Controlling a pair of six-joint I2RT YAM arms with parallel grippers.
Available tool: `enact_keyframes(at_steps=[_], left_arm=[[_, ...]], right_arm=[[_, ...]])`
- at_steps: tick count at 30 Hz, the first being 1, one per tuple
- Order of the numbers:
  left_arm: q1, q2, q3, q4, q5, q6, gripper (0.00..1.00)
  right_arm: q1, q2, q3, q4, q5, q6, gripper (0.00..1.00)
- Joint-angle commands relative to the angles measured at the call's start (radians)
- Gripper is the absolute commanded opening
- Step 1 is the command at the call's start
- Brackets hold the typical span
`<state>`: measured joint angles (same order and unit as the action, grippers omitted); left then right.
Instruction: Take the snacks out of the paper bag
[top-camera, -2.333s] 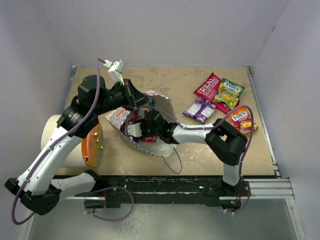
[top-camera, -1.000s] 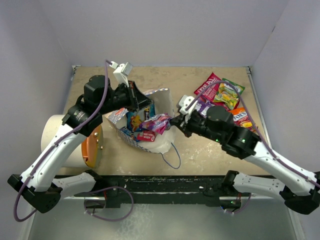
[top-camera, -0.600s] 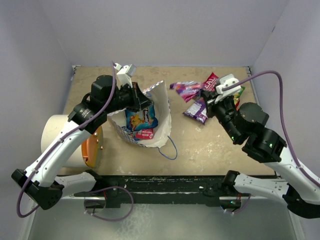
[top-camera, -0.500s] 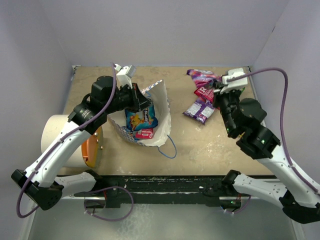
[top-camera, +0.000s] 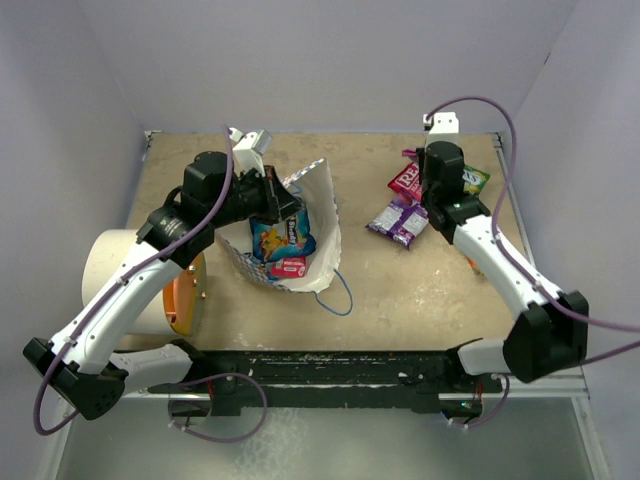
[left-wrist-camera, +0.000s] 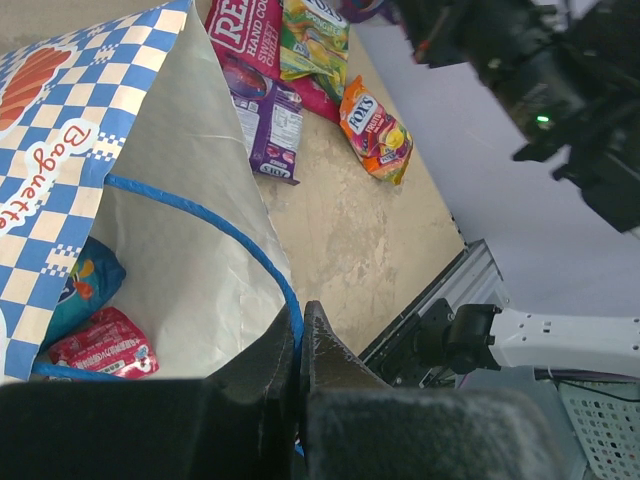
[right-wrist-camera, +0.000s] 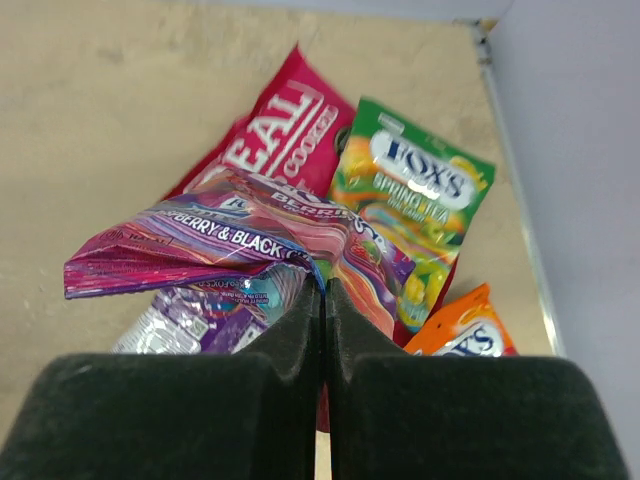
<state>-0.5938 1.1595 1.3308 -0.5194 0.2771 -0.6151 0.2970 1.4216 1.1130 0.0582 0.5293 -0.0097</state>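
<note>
The paper bag (top-camera: 320, 220) lies open at 10 o'clock on the surface (top-camera: 400, 290), "Baguette" on its checkered side. Two snacks sit inside: a blue packet (top-camera: 283, 235) and a small red packet (top-camera: 288, 267). The left hand (left-wrist-camera: 300, 312) is clenched on the bag's blue cord (left-wrist-camera: 200, 225) handle. At 2 o'clock, near the right edge, four lie: a red "REAL" cookie packet (right-wrist-camera: 285, 130), a green "FOX'S" packet (right-wrist-camera: 420, 190), an orange packet (right-wrist-camera: 465, 330) and a purple packet (right-wrist-camera: 195, 320). The right hand (right-wrist-camera: 323, 290) pinches a pink "BERRY & BLACK" packet (right-wrist-camera: 230, 240) over them, with bare surface between bag and pile.
</note>
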Motion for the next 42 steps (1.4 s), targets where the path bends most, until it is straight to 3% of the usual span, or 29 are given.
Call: enact_keyframes(at_steps=[1, 9, 17, 21, 23, 29, 34, 42], left_arm=[[0.000, -0.002, 0.019, 0.022, 0.019, -0.031, 0.00], [0.000, -0.022, -0.031, 0.034, 0.137, -0.103, 0.00], [0.000, -0.018, -0.009, -0.017, 0.145, -0.083, 0.00], [0.001, -0.030, -0.028, -0.001, 0.098, -0.126, 0.00], [0.000, -0.039, -0.033, 0.011, 0.087, -0.138, 0.00], [0.001, -0.026, 0.003, -0.019, 0.113, -0.102, 0.00], [0.000, 0.000, 0.002, 0.019, 0.149, -0.119, 0.00], [0.001, 0.003, 0.014, 0.000, 0.165, -0.088, 0.00]], right_arm=[[-0.032, -0.010, -0.040, 0.152, -0.088, 0.021, 0.00], [-0.036, 0.055, -0.157, 0.251, -0.179, 0.021, 0.00], [-0.036, 0.071, -0.169, 0.100, -0.218, 0.209, 0.01], [-0.036, 0.052, -0.196, 0.020, -0.342, 0.267, 0.46], [-0.036, 0.021, -0.195, -0.026, -0.323, 0.274, 0.53], [-0.035, -0.142, -0.223, -0.176, -0.365, 0.337, 0.62], [-0.035, -0.274, -0.285, -0.358, -0.472, 0.441, 0.64], [-0.032, -0.519, -0.406, -0.455, -0.636, 0.499, 0.67]])
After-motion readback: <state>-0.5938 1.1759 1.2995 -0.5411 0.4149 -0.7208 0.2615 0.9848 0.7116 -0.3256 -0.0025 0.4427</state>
